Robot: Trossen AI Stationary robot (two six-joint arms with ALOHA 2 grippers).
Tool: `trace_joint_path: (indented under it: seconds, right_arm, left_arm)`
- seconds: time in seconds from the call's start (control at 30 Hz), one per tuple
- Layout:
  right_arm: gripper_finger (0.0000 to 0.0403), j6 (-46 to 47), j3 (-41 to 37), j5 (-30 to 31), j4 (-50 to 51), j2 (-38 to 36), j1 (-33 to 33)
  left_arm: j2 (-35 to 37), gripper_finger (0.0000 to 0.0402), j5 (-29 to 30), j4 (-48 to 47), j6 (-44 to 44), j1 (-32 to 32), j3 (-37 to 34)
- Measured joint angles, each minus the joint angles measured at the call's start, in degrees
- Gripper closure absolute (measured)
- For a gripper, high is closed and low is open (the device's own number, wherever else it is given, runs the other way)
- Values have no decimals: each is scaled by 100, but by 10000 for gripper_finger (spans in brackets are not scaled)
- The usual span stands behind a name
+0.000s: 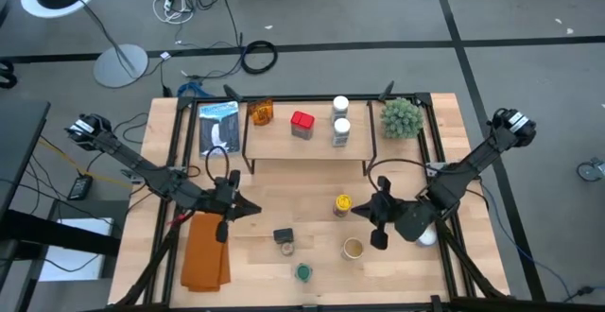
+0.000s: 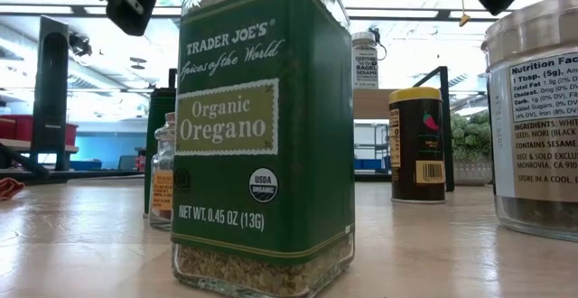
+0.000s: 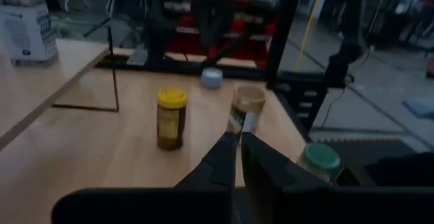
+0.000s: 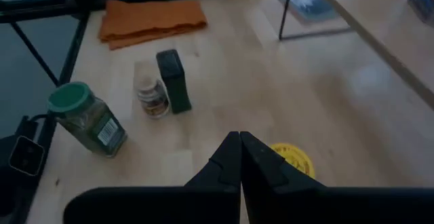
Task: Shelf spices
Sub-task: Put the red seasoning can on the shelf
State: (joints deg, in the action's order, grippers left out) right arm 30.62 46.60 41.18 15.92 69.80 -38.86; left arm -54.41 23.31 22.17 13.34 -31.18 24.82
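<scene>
Left hand (image 1: 253, 209): fingers together, holding nothing, poised over the worktop (image 1: 284, 274) in front of the shelf.
Right hand (image 1: 359, 210): fingers together, holding nothing, facing the left hand across the middle of the worktop.
Shelf (image 1: 307, 147): long axis runs side to side, beyond both hands, at the far part of the worktop.
Spices on shelf, count four: amber jar (image 1: 261, 113), red tin (image 1: 302, 124), two white-capped jars (image 1: 340, 107) and (image 1: 340, 130); all upright, the white-capped pair one behind the other.
Spices on worktop, count six: all upright.
Yellow-lidded jar (image 1: 342, 203): just beside the right hand's fingertips, on its shelf side.
Tan-lidded jar (image 1: 353, 248): near the right hand, on the side away from the shelf.
Green-lidded jar (image 1: 303, 272): between the two hands and nearer the front edge; label reads oregano in the low view.
Dark tin (image 1: 282, 235) and small clear jar (image 1: 286, 248): touching or nearly so, between the hands, closer to the left one.
Orange cloth (image 1: 205, 251): flat, long axis front to back, beside the left hand.
Plant ball (image 1: 401, 117): beyond the right hand, by the shelf's end.
</scene>
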Motion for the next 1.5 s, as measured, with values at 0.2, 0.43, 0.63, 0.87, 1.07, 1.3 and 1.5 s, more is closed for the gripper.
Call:
trace_joint_path:
  seconds: [0.2,0.43,0.63,0.87,1.07,1.3,1.5]
  right_arm:
    - [403,-76,-282,-23,-132,-207,211]
    - [402,-281,-311,-489,-178,-277,335]
    - [401,-424,-311,-516,-214,-277,342]
    - [401,-531,-311,-638,-214,-282,338]
    - [402,-493,-311,-683,-255,-282,338]
    - [402,-486,-311,-799,-255,-284,336]
    - [401,-486,-311,-833,-262,-284,333]
  left_arm:
    - [-2,371,35,306,0,4,0]
    - [-7,371,530,1104,-424,167,0]
    - [-94,371,702,1139,-544,673,306]
    - [-868,381,570,-641,-1059,1448,2055]
    - [-1776,382,4,-2451,-1147,2082,3830]
    - [-2974,382,-1731,-4501,-1190,2872,5566]
    - [-3907,383,-2201,-6422,-1761,3422,6790]
